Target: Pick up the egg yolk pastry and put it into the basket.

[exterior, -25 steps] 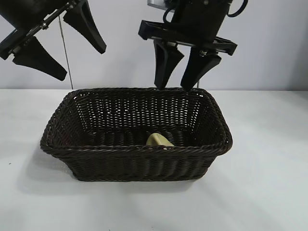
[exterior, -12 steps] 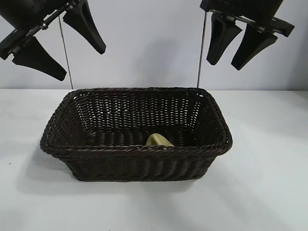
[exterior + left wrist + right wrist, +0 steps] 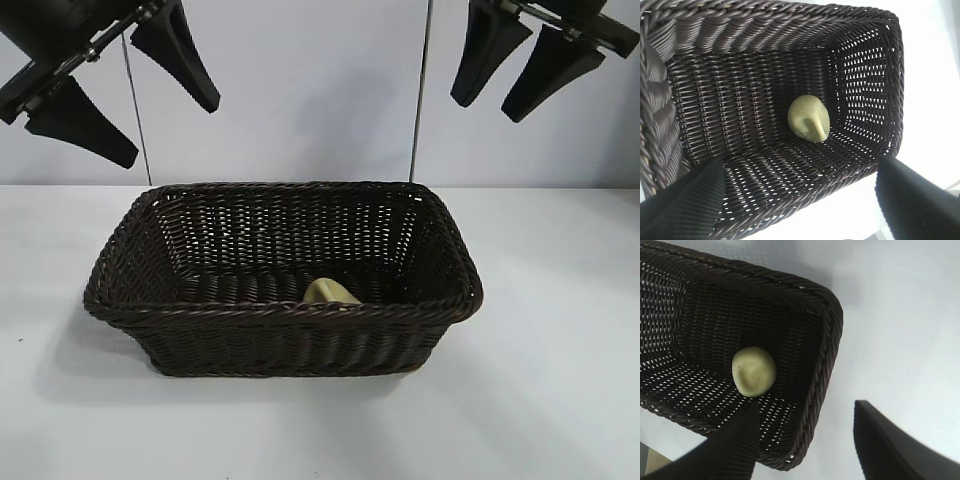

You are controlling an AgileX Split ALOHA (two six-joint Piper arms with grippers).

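Basket (image 3: pixel 283 275) of dark woven wicker fills the middle of the exterior view on the white table (image 3: pixel 560 380), and the egg yolk pastry (image 3: pixel 331 291) already lies on its floor, close behind the near wall and a little right of centre; both wrist views show the pale bun (image 3: pixel 809 119) resting free on the weave, touched by nothing. Judged from this, the placing is done and nothing seems left except for the arms to park. The left gripper (image 3: pixel 120 95) hangs at the upper left of the exterior frame, high above the basket's left end, its two black fingers spread wide with nothing between them. The right gripper (image 3: pixel 527 70) hangs at the upper right, above and beyond the basket's right rim, its fingers parted by a clear gap, also empty; its wrist view shows the basket's rim and some table between the fingers and the rest of the basket (image 3: pixel 825 340) off to one side
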